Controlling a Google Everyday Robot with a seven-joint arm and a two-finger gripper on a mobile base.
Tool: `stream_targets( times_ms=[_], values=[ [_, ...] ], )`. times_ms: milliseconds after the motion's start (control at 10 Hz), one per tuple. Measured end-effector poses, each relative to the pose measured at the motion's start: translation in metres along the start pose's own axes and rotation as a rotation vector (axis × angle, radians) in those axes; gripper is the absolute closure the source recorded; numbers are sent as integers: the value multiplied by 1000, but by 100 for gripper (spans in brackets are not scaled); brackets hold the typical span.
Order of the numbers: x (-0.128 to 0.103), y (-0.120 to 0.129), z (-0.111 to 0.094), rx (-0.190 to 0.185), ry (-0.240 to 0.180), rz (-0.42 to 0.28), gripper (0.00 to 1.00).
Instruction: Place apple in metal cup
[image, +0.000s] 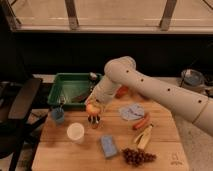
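The apple (92, 107), small and yellow-orange, is held in my gripper (93, 104) at the end of the white arm that reaches in from the right. The gripper is shut on the apple. It hangs directly above the metal cup (94, 119), a small shiny cylinder standing on the wooden board. I cannot tell how high the apple's underside is over the cup's rim, or whether they touch. The apple hides at most the back edge of the cup's opening.
A green tray (64, 85) lies behind the cup. A blue cup (58, 116) and white cup (75, 132) stand to the left. A blue sponge (108, 146), grapes (137, 156), banana (145, 137), carrot (141, 121) and grey cloth (131, 111) lie right. An orange-red bowl (121, 91) shows behind the arm. A black chair (17, 107) stands at the left.
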Motion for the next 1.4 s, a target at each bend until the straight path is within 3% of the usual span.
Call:
stream_targets(
  times_ms=[200, 500, 800, 1100, 1400],
  values=[
    [5, 2, 13, -9, -17, 7, 96],
    [14, 11, 29, 2, -46, 25, 68],
    [12, 9, 56, 14, -107, 22, 38],
    [7, 10, 70, 17, -140, 27, 36],
    [5, 16, 68, 24, -132, 48, 36]
  ],
)
